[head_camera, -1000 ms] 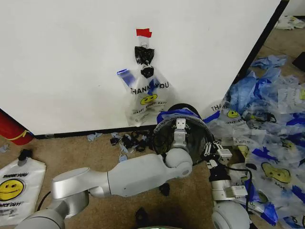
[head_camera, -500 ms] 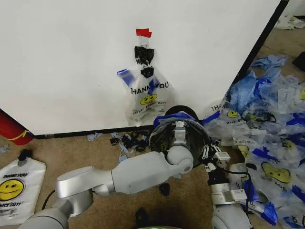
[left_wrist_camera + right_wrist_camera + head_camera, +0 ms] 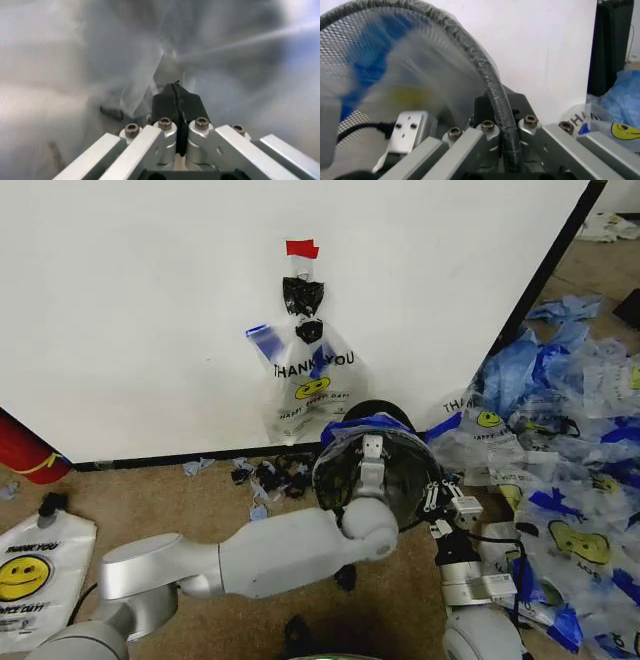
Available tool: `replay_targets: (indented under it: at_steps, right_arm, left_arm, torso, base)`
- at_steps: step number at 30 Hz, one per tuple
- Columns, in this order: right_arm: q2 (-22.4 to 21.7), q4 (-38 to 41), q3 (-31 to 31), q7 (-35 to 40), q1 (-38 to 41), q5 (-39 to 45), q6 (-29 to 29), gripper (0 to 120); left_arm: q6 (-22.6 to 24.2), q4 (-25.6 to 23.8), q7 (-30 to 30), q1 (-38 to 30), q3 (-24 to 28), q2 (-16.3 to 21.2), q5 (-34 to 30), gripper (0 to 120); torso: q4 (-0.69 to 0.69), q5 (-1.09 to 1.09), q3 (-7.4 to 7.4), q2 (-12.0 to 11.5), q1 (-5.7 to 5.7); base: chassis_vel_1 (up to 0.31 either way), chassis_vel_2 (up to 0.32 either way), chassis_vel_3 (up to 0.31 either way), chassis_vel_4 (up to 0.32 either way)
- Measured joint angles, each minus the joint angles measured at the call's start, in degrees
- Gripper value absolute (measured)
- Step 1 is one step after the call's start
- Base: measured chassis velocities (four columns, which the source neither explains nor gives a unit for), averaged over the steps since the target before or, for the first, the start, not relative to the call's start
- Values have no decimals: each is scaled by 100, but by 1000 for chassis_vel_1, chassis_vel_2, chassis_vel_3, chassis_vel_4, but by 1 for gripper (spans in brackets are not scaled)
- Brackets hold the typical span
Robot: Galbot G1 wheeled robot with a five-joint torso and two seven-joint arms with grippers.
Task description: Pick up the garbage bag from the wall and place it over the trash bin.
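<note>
Below wall-hung garbage bag [image 3: 312, 378], trash bin [image 3: 400, 470] tilted, rim clamped by right gripper [image 3: 501, 123] to steady; left gripper [image 3: 176, 103] fingers clenched on film inside

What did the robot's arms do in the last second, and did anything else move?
The left gripper pushed a little farther into the trash bin, and its elbow slid toward the robot's left. The bin, already lined with a bag, tipped slightly toward the left too. The right gripper stayed clamped on the bin's rim. The garbage bag on the wall and the bags on the floor did not move.
</note>
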Motion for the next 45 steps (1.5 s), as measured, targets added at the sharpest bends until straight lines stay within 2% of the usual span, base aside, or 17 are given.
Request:
replay_targets:
  at_steps: [6,15,19,22,27,38,45]
  right_arm:
    - [-24,-9,1,11,2,16,2,0]
    - [-32,38,8,6,1,94,4,0]
    - [-24,-19,2,32,64,342,-5,0]
    - [-35,15,-58,207,141,811,-191,0]
    - [-64,-75,-60,307,248,1030,-255,0]
    - [4,-469,-48,267,439,698,-198,0]
    - [99,-839,-1,321,581,529,-95,0]
  left_arm:
    - [188,-80,-137,-23,54,0,-92,0]
    - [76,110,-80,-37,-70,-175,-127,0]
    - [32,-188,-175,-101,-117,-169,-434,0]
    - [71,-640,-356,-147,-48,-57,-787,0]
    - [70,-992,-431,-165,-34,-15,-1064,0]
    - [69,-1154,-507,-375,-54,-14,-1266,0]
    - [119,-1522,-643,-533,-42,199,-1492,0]
  torso:
    - [-1,0,0,0,0]
    - [-1,0,0,0,0]
    - [-2,0,0,0,0]
    - [-1,0,0,0,0]
    - [-1,0,0,0,0]
    - [0,0,0,1,0]
    - [-1,0,0,1,0]
  base:
    - [0,0,0,0]
    - [0,0,0,0]
    - [0,0,0,0]
    - [0,0,0,0]
    - [0,0,0,0]
    - [0,0,0,0]
    - [0,0,0,0]
